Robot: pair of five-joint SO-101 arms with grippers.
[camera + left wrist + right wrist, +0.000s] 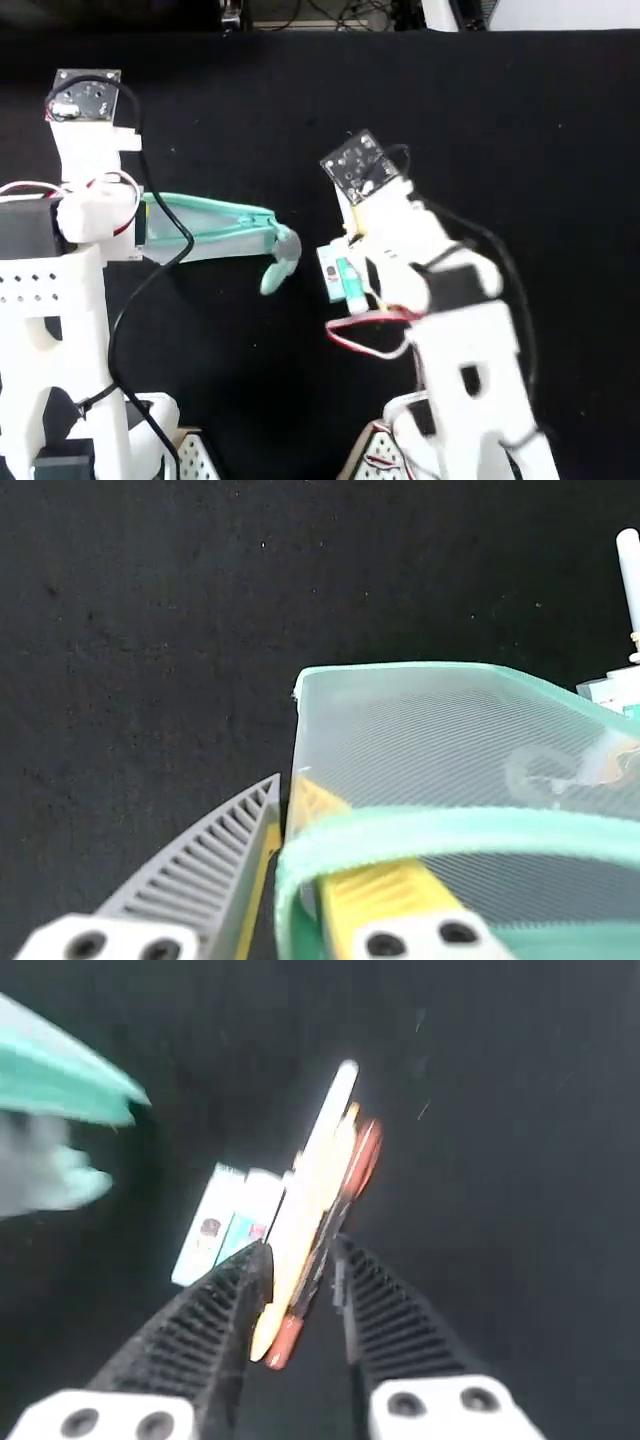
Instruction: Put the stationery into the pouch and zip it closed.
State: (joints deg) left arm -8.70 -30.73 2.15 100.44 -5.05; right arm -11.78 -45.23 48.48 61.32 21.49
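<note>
Over the black table (500, 120), the left claw (290, 785) clamps the pouch (450, 750), the right claw (300, 1250) is open over pens (320, 1160)

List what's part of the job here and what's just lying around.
Job: pouch, gripped by the left end effector; bundle of pens at the right end effector; small white-and-teal box beside them.
Lying about: black table cover; cables beyond its far edge.
</note>
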